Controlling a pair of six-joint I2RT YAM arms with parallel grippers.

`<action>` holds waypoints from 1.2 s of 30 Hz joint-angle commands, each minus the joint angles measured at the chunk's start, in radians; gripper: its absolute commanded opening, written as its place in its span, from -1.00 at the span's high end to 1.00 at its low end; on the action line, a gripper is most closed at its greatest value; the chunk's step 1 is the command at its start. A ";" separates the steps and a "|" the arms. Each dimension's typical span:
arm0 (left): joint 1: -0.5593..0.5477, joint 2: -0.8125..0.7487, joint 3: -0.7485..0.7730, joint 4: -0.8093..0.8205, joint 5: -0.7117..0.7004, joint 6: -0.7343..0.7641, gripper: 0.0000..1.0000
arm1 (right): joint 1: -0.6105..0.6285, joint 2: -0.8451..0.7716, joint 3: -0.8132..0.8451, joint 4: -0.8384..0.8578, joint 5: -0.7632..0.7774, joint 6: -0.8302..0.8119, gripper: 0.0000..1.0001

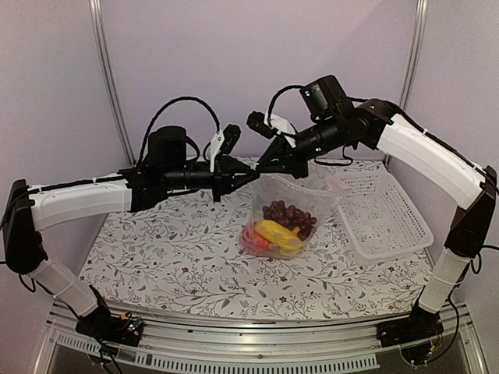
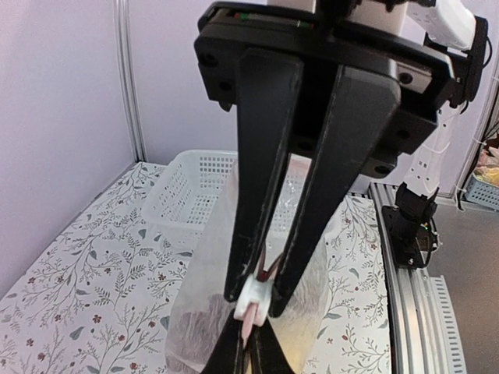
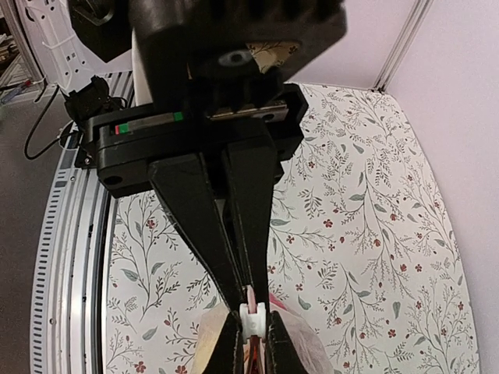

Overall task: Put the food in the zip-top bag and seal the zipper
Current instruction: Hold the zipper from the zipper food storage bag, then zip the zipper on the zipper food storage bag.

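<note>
The transparent zip-top bag [image 1: 302, 193] stands on the mat, held up by its top left corner. Inside it lie the dark red grape bunch [image 1: 287, 213], the yellow banana [image 1: 277, 232] and the red pepper [image 1: 253, 238]; other food pieces are hidden. Both grippers meet at that corner. My right gripper is shut on a small white slider [image 2: 256, 300] on the zipper. My left gripper is shut on the pink zipper strip [image 3: 252, 296] right beside the slider [image 3: 253, 321]. In the left wrist view the bag [image 2: 199, 265] hangs below the fingers.
A white mesh basket [image 1: 387, 215] with nothing in it stands right of the bag, and also shows in the left wrist view [image 2: 185, 195]. The floral mat [image 1: 156, 257] covers the table. The metal rail [image 1: 257, 347] runs along the near edge.
</note>
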 commanded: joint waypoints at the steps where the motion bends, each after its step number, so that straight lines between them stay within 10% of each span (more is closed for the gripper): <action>1: -0.007 -0.024 -0.021 0.011 -0.015 0.013 0.92 | 0.002 0.015 0.030 -0.020 -0.006 0.015 1.00; 36: 0.152 -0.181 -0.210 0.074 -0.168 0.007 1.00 | -0.155 -0.047 -0.081 -0.148 0.110 0.015 1.00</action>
